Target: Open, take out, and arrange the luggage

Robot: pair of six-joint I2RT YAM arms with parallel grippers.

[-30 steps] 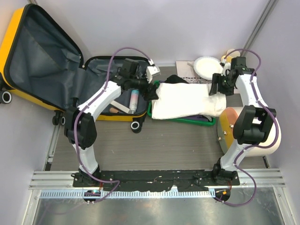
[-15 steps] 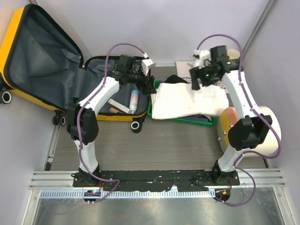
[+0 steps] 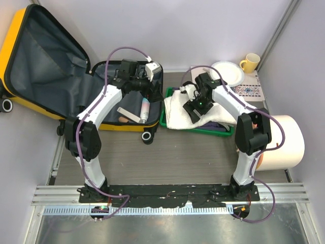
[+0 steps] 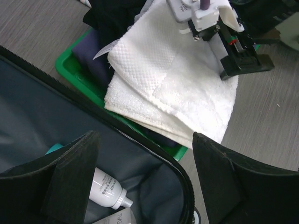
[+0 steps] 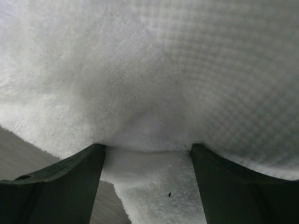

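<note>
The yellow suitcase (image 3: 45,66) lies open at the back left, its dark grey lining showing. A white bottle (image 3: 145,108) and a flat white tube (image 3: 127,113) lie in its lower shell. My left gripper (image 3: 152,87) hangs open and empty over the shell's right rim. In the left wrist view (image 4: 145,182) the bottle (image 4: 108,190) lies below its fingers. My right gripper (image 3: 193,108) is open and pressed down on the folded white towel (image 3: 175,114) in the green tray (image 3: 203,131). The towel (image 5: 149,70) bulges between its fingers.
Dark clothes (image 4: 112,18) lie under the towel in the tray (image 4: 70,65). A white plate (image 3: 227,72), a yellow mug (image 3: 250,62) and a patterned mat (image 3: 249,90) sit at the back right. A large cream cylinder (image 3: 282,142) lies at the right.
My right arm swung from the back right to the left and came down on the towel, whose right end now lies folded leftward. My left gripper drew back a little over the suitcase.
</note>
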